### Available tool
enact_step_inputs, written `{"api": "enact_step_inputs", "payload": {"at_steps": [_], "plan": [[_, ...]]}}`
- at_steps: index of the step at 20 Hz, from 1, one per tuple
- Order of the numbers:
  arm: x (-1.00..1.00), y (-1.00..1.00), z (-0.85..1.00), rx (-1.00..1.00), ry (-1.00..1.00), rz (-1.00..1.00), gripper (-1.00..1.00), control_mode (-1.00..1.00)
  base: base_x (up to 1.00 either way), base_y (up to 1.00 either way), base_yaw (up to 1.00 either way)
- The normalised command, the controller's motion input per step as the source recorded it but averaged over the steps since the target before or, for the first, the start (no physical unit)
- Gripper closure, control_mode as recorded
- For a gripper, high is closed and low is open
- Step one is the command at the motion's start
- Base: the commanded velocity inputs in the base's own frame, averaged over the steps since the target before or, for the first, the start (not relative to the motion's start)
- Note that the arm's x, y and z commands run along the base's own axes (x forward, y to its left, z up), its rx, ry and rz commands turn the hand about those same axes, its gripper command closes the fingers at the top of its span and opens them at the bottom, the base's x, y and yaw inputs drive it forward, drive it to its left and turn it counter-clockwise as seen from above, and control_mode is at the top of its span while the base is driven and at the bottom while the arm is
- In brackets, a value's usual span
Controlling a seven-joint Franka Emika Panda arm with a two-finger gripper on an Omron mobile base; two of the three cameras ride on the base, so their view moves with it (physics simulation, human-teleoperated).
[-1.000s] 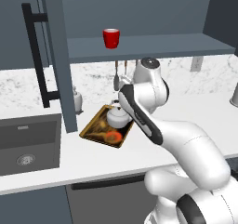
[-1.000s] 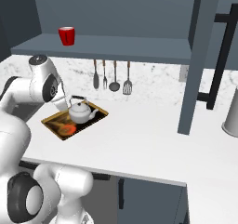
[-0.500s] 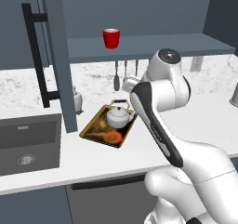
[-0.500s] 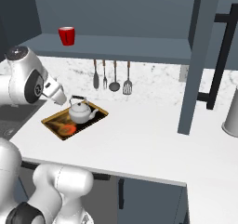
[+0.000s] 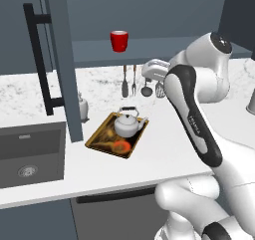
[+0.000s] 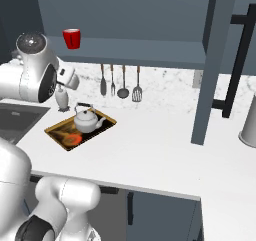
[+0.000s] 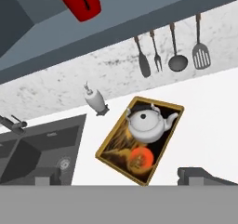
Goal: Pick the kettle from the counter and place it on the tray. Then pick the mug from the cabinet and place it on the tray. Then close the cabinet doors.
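Observation:
The silvery kettle (image 5: pixel 127 125) (image 6: pixel 87 120) (image 7: pixel 148 124) stands upright on the golden-brown tray (image 5: pixel 102 140) (image 6: pixel 59 133) (image 7: pixel 115 149), beside its orange-red spot. The tray lies on the white counter (image 5: pixel 164 144) next to the sink. The red mug (image 5: pixel 119 41) (image 6: pixel 72 38) (image 7: pixel 82 1) sits on the open cabinet's shelf (image 5: pixel 154 47). Both cabinet doors (image 5: pixel 60 60) (image 6: pixel 214 65) stand swung out. My gripper (image 5: pixel 149 70) (image 7: pixel 122 178) hovers open and holds nothing, well above the tray and below shelf height, looking down on the kettle.
A dark sink (image 5: pixel 30 154) (image 7: pixel 37 148) lies left of the tray. A slim white dispenser bottle (image 5: pixel 82 107) (image 7: pixel 95 100) stands by the wall. Utensils (image 5: pixel 142 82) (image 6: pixel 120 82) hang under the shelf. A grey canister (image 6: pixel 249 125) stands at the far right.
My arm has risen and drawn back from just over the kettle. The kettle stays on the tray and the jaws stay open.

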Motion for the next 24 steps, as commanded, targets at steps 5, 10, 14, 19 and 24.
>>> {"api": "enact_step_inputs", "payload": {"at_steps": [5, 10, 14, 19, 24], "plan": [[0.02, -0.03, 0.02, 0.0, -0.09, 0.01, -1.0, -1.0, 0.0, 0.0, 0.0], [0.0, 0.0, 0.0, 0.0, 0.01, 0.0, -1.0, -1.0, 0.0, 0.0, 0.0], [0.12, -0.01, 0.32, 0.0, 0.04, 0.05, -1.0, -1.0, 0.0, 0.0, 0.0], [0.09, 0.0, 0.93, -0.02, -0.02, 0.15, -1.0, -1.0, 0.0, 0.0, 0.0], [0.48, 0.2, 0.51, -0.08, 0.0, 0.15, -1.0, -1.0, 0.0, 0.0, 0.0]]}}
